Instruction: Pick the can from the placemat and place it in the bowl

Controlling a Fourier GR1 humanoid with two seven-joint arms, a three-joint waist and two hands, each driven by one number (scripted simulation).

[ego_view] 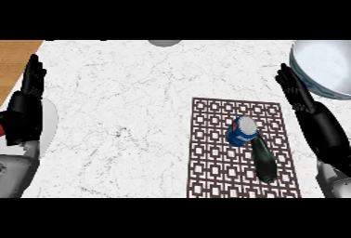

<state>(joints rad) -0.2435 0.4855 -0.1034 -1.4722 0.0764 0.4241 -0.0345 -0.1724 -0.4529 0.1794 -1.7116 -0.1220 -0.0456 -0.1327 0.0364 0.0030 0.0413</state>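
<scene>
A blue can (241,131) with a silver top stands upright on a brown lattice-patterned placemat (219,158) at the right of the marble counter. A large white bowl (328,69) with a blue rim sits at the far right, beyond the placemat. My right hand (296,93) is open, fingers straight and pointing away, just right of the placemat and left of the bowl, apart from the can. At the left edge my left hand (29,90) rests open, fingers up.
A dark green bottle (263,160) lies on the placemat right behind the can, toward me. A wooden surface (14,60) borders the counter at the far left. A grey round object (165,42) shows at the top edge.
</scene>
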